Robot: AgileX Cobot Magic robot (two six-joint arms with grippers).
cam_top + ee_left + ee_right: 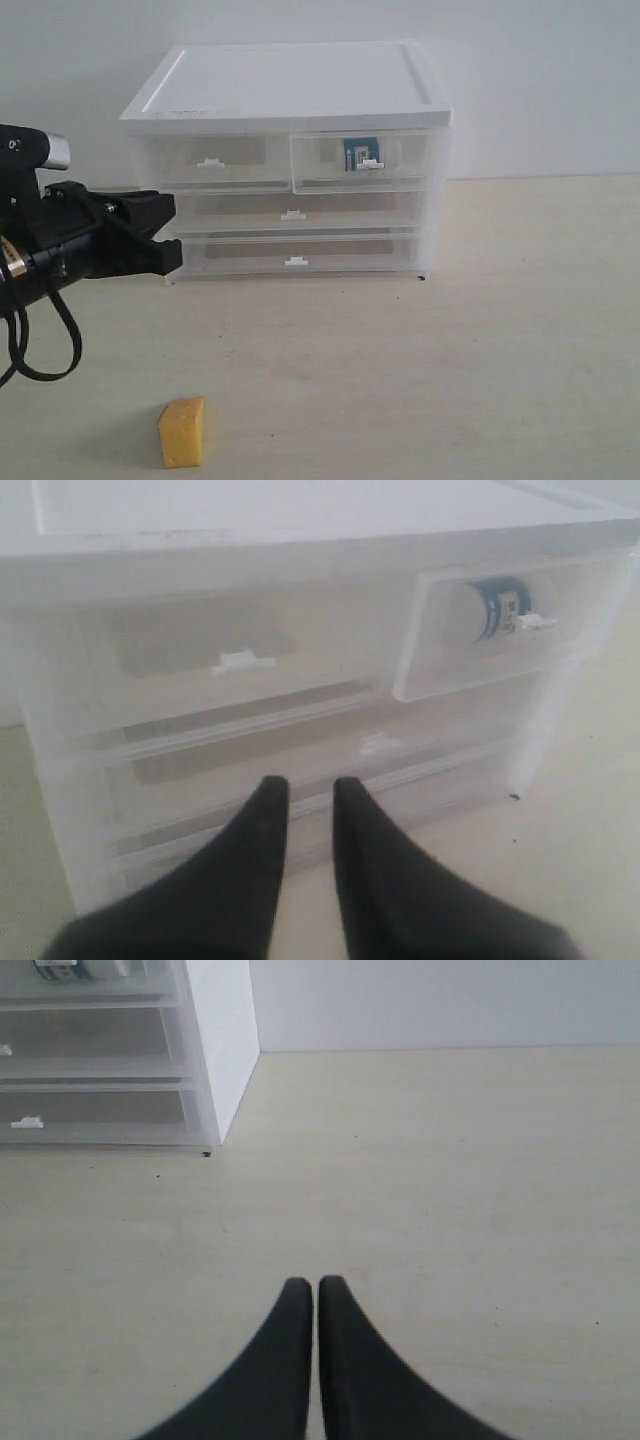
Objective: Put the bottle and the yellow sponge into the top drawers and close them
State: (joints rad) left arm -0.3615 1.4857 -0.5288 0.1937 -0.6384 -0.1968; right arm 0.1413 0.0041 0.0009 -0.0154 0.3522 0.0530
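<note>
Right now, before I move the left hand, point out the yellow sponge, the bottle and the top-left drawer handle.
yellow sponge (182,433): exterior view, on its front face.
bottle (353,150): exterior view, on its blue-teal label, seen through the top-right drawer front.
top-left drawer handle (209,162): exterior view, on the white clip.

Bottle (360,153) in rt top drawer (320,168), ajar; yellow sponge (182,432) upright out front.

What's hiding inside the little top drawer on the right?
The bottle, seen through the clear drawer, blue label showing. The white handle covers part of it; farther back is hazy.
</note>
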